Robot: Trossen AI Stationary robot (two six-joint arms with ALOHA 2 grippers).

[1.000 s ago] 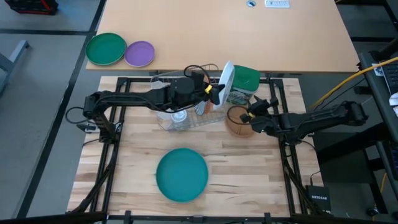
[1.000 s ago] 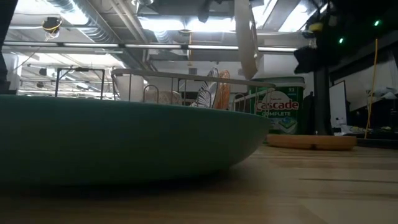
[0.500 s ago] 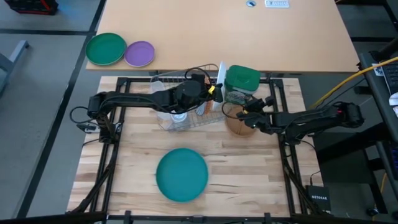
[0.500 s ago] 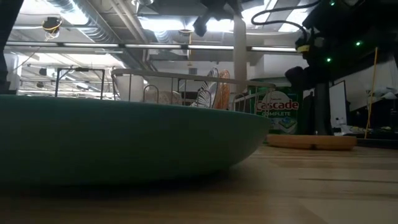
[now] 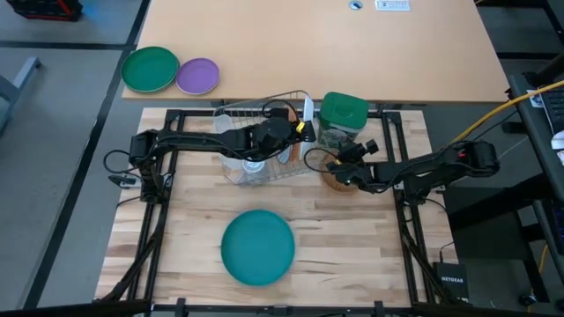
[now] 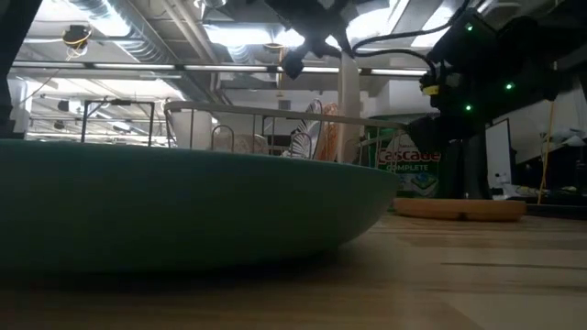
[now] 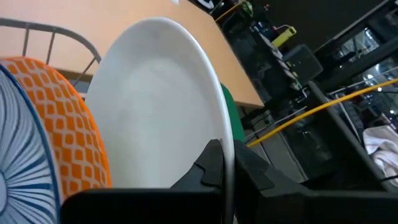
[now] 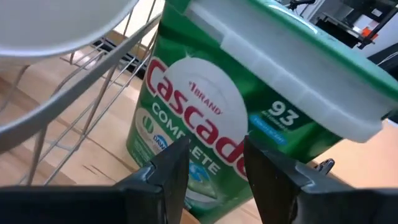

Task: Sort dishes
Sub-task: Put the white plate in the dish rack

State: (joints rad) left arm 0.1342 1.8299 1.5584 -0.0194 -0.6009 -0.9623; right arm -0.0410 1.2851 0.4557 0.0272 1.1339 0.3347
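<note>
white plate [image 7: 155, 106]: plain white all over, as I see it from the left wrist
orange plate [image 7: 65, 124]: orange with a white lattice pattern
striped plate [image 7: 18, 168]: white with thin blue radial lines and a blue rim
teal plate [image 5: 257, 246]: solid teal
canister [image 8: 249, 124]: green with a green lid, red-and-white lettering
brown plate [image 5: 339, 179]: tan brown
green plate [image 5: 150, 69]: plain bright green
purple plate [image 5: 197, 76]: plain purple
bench [image 5: 352, 255]: pale wood planks
rack [image 5: 238, 172]: silver wire
left claw [image 7: 224, 168]: black fingers, I read

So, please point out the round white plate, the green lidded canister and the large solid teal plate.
round white plate [image 7: 155, 99], left wrist view, on its face.
green lidded canister [image 5: 343, 112], high view, on its lid.
large solid teal plate [image 5: 257, 246], high view, at its centre.
</note>
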